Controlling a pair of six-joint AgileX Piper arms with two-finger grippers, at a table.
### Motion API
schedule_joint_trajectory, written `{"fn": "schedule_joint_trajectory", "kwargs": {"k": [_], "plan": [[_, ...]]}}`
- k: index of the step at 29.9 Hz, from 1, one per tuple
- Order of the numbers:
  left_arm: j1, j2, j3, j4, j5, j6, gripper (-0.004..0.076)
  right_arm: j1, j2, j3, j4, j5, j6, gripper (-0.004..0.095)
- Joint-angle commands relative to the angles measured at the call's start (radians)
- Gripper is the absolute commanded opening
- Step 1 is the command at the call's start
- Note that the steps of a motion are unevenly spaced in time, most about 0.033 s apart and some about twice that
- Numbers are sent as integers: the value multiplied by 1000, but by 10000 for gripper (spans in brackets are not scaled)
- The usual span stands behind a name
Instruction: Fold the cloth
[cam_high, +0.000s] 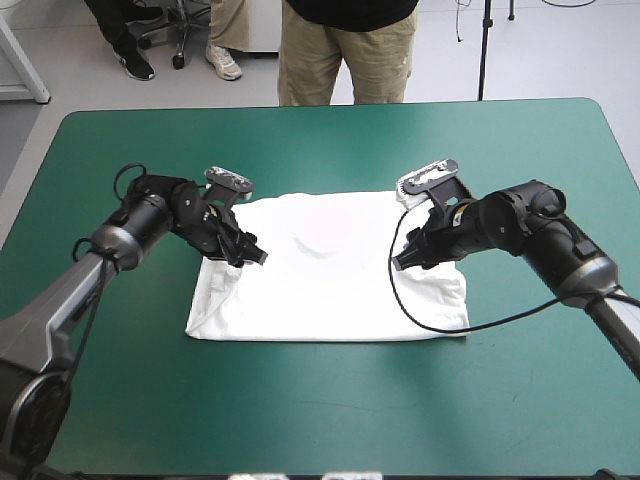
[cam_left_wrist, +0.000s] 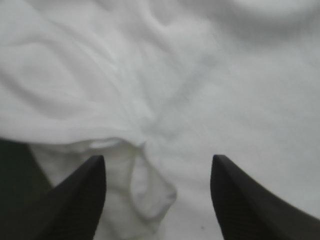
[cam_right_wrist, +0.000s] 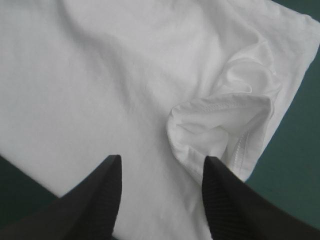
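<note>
- Left arm (cam_high: 140, 225): enters from the table's left side with the elbow bent. The wrist is angled down and inward toward the table's centre.
- Left gripper (cam_high: 250, 255): positioned low over the left part of the T-shirt (cam_high: 330, 280). State: released. In the left wrist view its black fingers (cam_left_wrist: 82, 200) stand well apart and clamp no cloth.
- Under the gap between the left fingers lies a small bunched fold (cam_left_wrist: 150, 195) of white cloth with a layered edge. The cloth ahead of the gripper is softly wrinkled.
- Right arm (cam_high: 520, 215): enters from the table's right side, elbow bent, wrist angled down and inward, mirroring the left arm.
- Right gripper (cam_high: 405, 258): positioned over the right part of the T-shirt. State: released. In the right wrist view the fingers are spread, with smooth cloth under the gap.
- A sleeve (cam_right_wrist: 225, 125) with a stitched hem lies rolled up just ahead of one right finger, near the garment's side edge.
- Fingertip contact with the cloth cannot be determined for either gripper.
- T-shirt location: spread flat on the teal-green cover (cam_high: 330, 140), around the table's centre, in a roughly rectangular outline. Its near edge is straight and its near left corner is slightly doubled over. Bare cover shows on all four sides.
</note>
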Motion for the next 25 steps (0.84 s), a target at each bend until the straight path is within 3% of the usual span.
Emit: {"fn": "schedule_joint_trajectory", "kwargs": {"k": [1, 4, 7, 11, 16, 19, 25], "plan": [[-1, -169, -31, 84, 67, -57, 455, -1, -93, -25, -6, 42, 17, 472], [-1, -231, -1, 149, 143, -92, 455, -1, -134, -11, -33, 125, 38, 472], [-1, -289, 107, 190, 144, -148, 454, -1, -192, 69, -85, 132, 89, 472], [21, -359, 298, 202, 75, -204, 454, -1, -280, 216, -146, 81, 165, 472], [83, -380, 452, 192, -56, -267, 454, -1, -353, 342, -125, -20, 194, 472], [134, -376, 497, 130, -158, -261, 452, -1, -357, 356, -117, -27, 202, 472], [169, -326, 505, -12, -186, -154, 404, -1, -357, 358, -116, -50, 202, 472]]}}
